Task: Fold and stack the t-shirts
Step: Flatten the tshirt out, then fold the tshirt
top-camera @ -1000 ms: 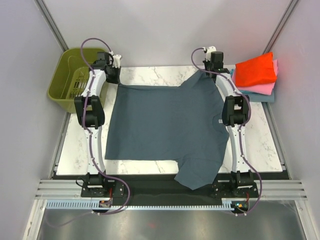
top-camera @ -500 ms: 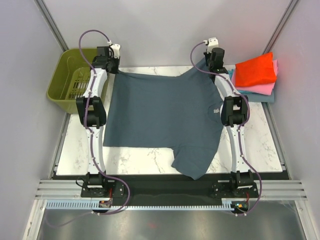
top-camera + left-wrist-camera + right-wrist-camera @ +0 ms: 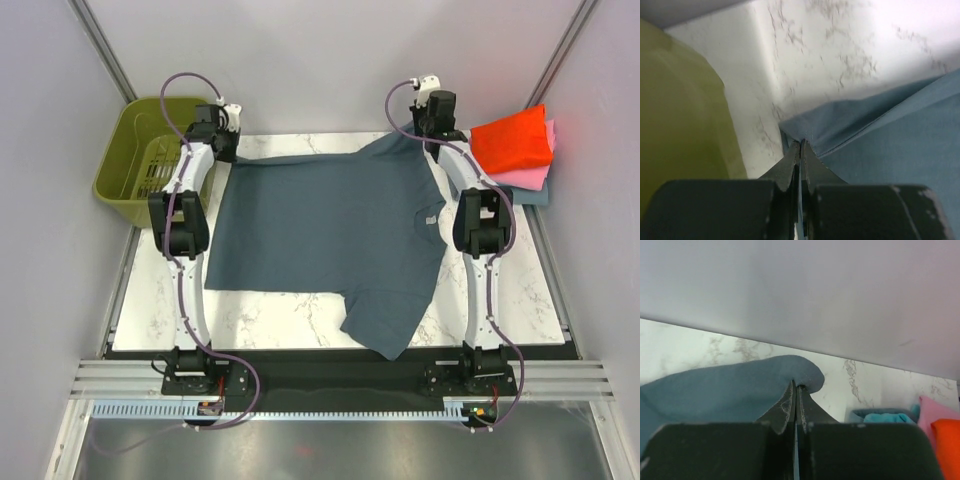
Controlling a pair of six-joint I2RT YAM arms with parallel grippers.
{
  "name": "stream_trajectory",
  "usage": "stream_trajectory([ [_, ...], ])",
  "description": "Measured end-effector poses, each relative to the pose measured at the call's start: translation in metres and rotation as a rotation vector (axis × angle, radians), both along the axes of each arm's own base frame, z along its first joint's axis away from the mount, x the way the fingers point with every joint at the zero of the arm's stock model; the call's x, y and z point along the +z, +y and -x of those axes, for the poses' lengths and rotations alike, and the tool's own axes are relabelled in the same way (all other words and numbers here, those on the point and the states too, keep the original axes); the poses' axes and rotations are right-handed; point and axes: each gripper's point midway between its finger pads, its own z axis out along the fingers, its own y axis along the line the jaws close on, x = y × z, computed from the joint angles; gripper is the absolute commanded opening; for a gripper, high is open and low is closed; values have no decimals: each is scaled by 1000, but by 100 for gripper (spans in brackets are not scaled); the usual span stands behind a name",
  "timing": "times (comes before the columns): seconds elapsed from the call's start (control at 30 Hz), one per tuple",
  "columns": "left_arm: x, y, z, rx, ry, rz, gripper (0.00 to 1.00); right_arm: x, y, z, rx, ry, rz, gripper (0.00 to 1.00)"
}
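The slate blue-grey t-shirt (image 3: 320, 230) lies spread on the marble table, one sleeve hanging over the near edge. My left gripper (image 3: 226, 135) is shut on its far left corner; the cloth (image 3: 850, 125) runs from the pinched fingertips (image 3: 801, 145). My right gripper (image 3: 428, 128) is shut on its far right sleeve, which folds over the fingertips (image 3: 796, 386) in the right wrist view (image 3: 725, 387). The folded stack sits at the far right: red-orange (image 3: 512, 140) on top, pink (image 3: 530, 176) under it, teal blue (image 3: 885, 417) at the bottom.
An olive-green plastic basket (image 3: 125, 165) stands on the table's far left corner and fills the left of the left wrist view (image 3: 680, 120). Grey walls close in the back and sides. The marble table (image 3: 300, 320) has a bare near strip.
Both grippers have pulled the shirt's far corners toward the back edge, and the right one has lifted. The shirt has slid away from the near edge and lies flatter.
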Motion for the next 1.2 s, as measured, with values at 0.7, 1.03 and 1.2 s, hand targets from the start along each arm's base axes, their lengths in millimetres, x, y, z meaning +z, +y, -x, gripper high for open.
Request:
stream_trajectory([
  [0.7, 53, -14, 61, -74, 66, 70, 2, 75, 43, 114, 187, 171, -165, 0],
  [1.03, 78, -22, 98, -129, 93, 82, 2, 92, 40, 167, 189, 208, -176, 0],
  [1.2, 68, -23, 125, -138, 152, 86, 2, 121, 38, 193, 199, 162, -178, 0],
])
